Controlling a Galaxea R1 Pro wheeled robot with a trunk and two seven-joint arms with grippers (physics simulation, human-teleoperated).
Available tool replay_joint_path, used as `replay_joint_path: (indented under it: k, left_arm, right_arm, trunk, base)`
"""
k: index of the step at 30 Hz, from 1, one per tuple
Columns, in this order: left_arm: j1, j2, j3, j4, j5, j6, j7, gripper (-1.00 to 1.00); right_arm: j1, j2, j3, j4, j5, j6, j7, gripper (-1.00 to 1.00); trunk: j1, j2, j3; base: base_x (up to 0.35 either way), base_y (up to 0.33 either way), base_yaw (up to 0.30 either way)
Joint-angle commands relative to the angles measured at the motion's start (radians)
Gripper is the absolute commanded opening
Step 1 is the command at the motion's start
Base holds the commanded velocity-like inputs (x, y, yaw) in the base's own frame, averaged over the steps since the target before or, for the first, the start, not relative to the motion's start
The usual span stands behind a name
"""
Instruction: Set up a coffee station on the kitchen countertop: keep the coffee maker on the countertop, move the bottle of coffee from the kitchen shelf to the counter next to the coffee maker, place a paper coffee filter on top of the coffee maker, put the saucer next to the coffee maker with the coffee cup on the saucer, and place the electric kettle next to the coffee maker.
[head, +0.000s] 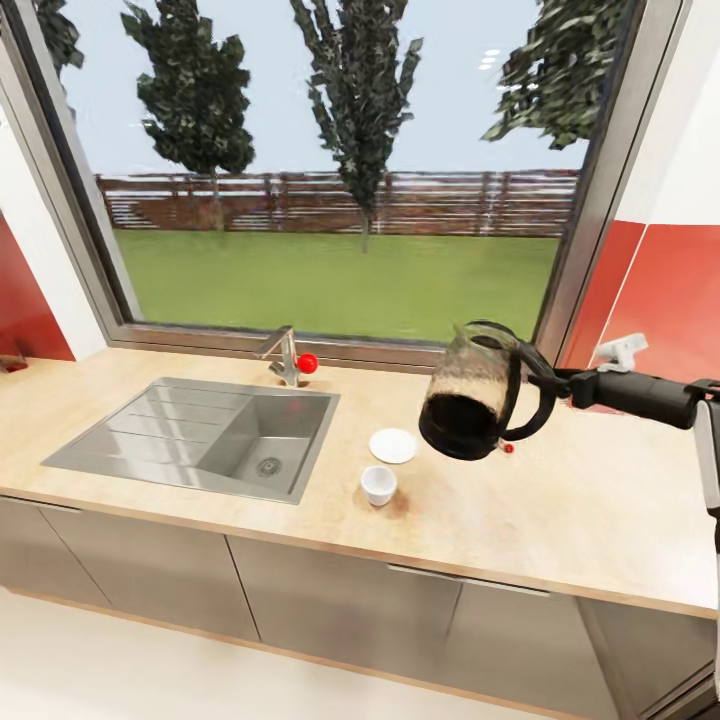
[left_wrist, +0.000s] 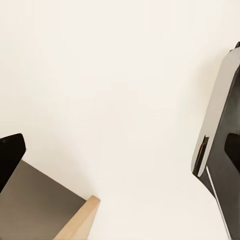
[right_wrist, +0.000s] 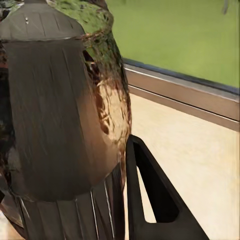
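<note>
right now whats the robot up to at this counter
The right arm's end effector is holding the electric kettle by its loop handle, in the air above the kitchen countertop and tilted. Beside it on the counter sit the saucer and, next to the saucer rather than on it, the coffee cup. The sink is to their left.

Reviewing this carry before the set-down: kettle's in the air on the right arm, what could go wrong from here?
1. The electric kettle hangs tilted above the kitchen countertop, held by its loop handle in the right gripper; it could swing or slip.
2. The saucer and coffee cup sit just beside and below it; a low pass could knock them.
3. Set down tilted, it might tip.
</note>
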Motion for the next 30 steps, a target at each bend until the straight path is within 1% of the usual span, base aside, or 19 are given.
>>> replay_joint_path:
  k: [1,4,12,25,30]
  left_arm:
    - [-0.001,0.0,-0.008,0.001,0.009,-0.004,0.001,1.0]
    - [-0.001,0.0,-0.007,0.002,0.009,-0.005,0.002,1.0]
    - [-0.001,0.0,-0.007,0.002,0.01,-0.005,0.001,1.0]
    - [-0.001,-0.001,-0.007,0.0,0.01,-0.005,-0.003,1.0]
    - [-0.001,0.0,-0.007,0.0,0.01,-0.005,-0.008,1.0]
  right_arm:
    - [-0.008,0.0,-0.001,-0.002,0.005,0.017,0.009,-1.0]
    - [-0.017,0.0,0.0,-0.001,0.009,0.029,0.011,-1.0]
    - [-0.019,0.0,0.001,-0.001,0.009,0.031,0.013,-1.0]
    - [-0.019,0.0,0.002,0.003,0.01,0.031,0.013,-1.0]
    - [-0.019,0.001,0.003,0.003,0.01,0.031,0.013,-1.0]
  trunk:
    - [0.001,-0.002,-0.002]
    - [0.001,-0.002,-0.002]
    - [0.001,-0.002,-0.002]
    - [0.001,-0.002,-0.002]
    - [0.001,-0.002,-0.002]
  base:
    - [0.0,0.207,0.0]
    - [0.0,0.274,0.0]
    - [-0.004,0.304,0.0]
    - [-0.077,0.308,0.0]
    - [0.041,0.306,0.0]
